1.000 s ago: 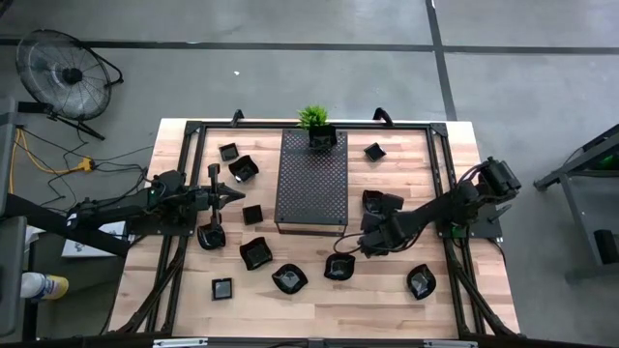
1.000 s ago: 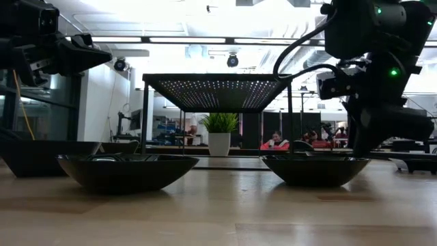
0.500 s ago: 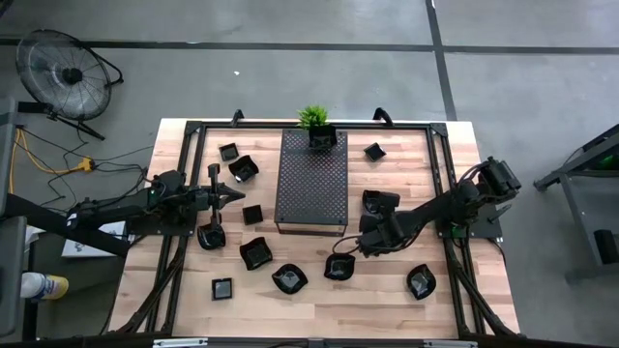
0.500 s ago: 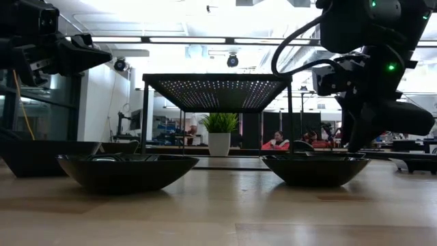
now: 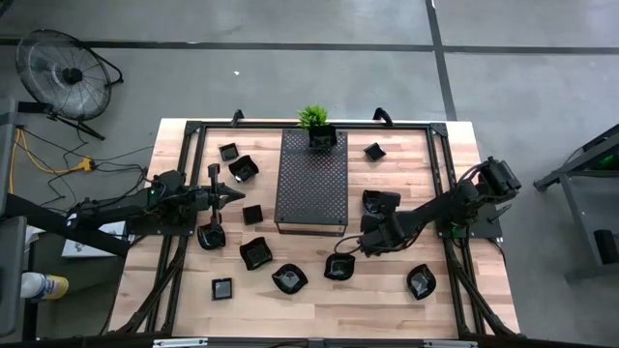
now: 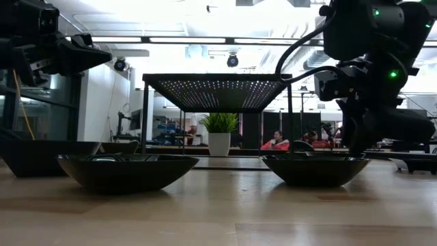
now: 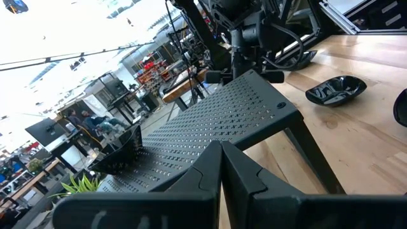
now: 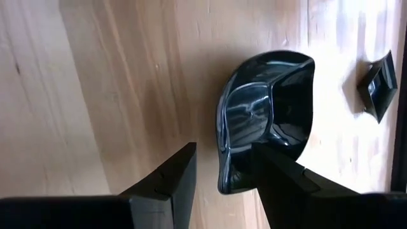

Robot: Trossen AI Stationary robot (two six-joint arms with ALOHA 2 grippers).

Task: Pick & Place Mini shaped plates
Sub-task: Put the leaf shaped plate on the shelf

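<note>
Several mini shaped plates, small glossy black dishes, rest on their bases on the wooden table. One is wavy-rimmed (image 5: 338,268) (image 8: 267,114), with others to its left (image 5: 289,279) and right (image 5: 421,283). My right gripper (image 5: 348,252) (image 8: 224,151) slants down, open, over the wavy plate's rim. My left gripper (image 5: 240,196) (image 7: 221,149) hangs level at the table's left, shut and empty, pointing at the perforated tray (image 5: 311,181). My right gripper comes slanting down from the table's right. One finger (image 8: 280,175) stands over the wavy plate's hollow and the other (image 8: 168,181) outside its rim (image 8: 222,162). The plate sits flat on the table. Whether either finger touches it, I cannot tell.
The dark perforated tray stands on legs at the table's middle, with a small green plant (image 5: 314,118) at its far end. More plates lie at the left (image 5: 242,169) (image 5: 255,254) and by my right arm (image 5: 377,203). A black frame (image 5: 440,155) borders the table.
My right gripper has rolled a little about its own pointing line while staying over the wavy-rimmed plate. Its fingers have kept the same gap.
</note>
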